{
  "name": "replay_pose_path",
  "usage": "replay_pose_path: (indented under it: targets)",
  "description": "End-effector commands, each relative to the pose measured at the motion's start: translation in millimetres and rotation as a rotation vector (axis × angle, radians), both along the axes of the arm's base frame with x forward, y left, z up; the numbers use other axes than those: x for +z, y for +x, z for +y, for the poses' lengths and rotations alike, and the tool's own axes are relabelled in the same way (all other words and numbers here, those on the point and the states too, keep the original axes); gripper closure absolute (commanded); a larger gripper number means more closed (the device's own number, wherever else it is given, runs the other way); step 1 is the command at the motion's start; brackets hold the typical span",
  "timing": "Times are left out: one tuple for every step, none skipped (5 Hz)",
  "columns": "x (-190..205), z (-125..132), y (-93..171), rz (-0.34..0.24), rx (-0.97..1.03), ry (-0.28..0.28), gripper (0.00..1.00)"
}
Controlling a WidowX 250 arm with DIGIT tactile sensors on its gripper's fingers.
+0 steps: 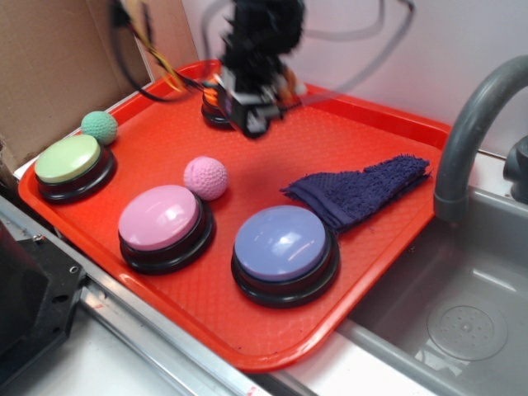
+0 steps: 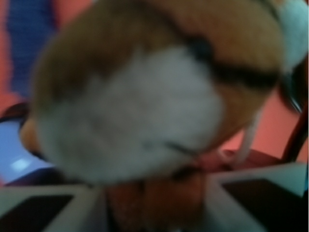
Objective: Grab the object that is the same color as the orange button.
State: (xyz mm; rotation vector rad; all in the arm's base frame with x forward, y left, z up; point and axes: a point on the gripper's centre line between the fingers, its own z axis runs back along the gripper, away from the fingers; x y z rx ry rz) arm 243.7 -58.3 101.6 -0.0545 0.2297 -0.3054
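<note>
At the far end of the red tray (image 1: 363, 272), the gripper (image 1: 252, 103) hangs blurred just above the orange button (image 1: 213, 103), most of which it hides from the exterior view. Wrist view: the plush tiger (image 2: 145, 101) fills nearly the whole frame, out of focus, white muzzle and black stripes toward the lens, pressed close against the camera. That closeness suggests the toy is between the jaws. The tool is mostly closed and stopped by something, so it most likely has hold of the toy.

Elsewhere on the tray: a green button (image 1: 73, 165) with a green ball (image 1: 99, 126) beside it, a pink button (image 1: 162, 224) with a pink knobbly ball (image 1: 205, 177) just beside it, a purple button (image 1: 283, 252), and a dark blue cloth (image 1: 359, 190) near the tray's right rim. A sink (image 1: 462, 322) and grey faucet (image 1: 474, 115) stand to the right.

Assessment: the step in hand is the grasp or the start of the lift. The next move calls for a confirmed squeeze on the soft body, then a straight rise clear of the orange button. The plush will compress, so a light pinch may slip.
</note>
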Motion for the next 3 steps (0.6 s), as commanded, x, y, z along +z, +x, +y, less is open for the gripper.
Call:
replay_pose_path:
  targets:
    - [99,37,-73,-0.228,0.172,-0.042,1.00]
    - [148,53,-102,-0.277,0.240,-0.006,1.00]
    - [175,58,-113,-0.253,0.249,0.016,1.00]
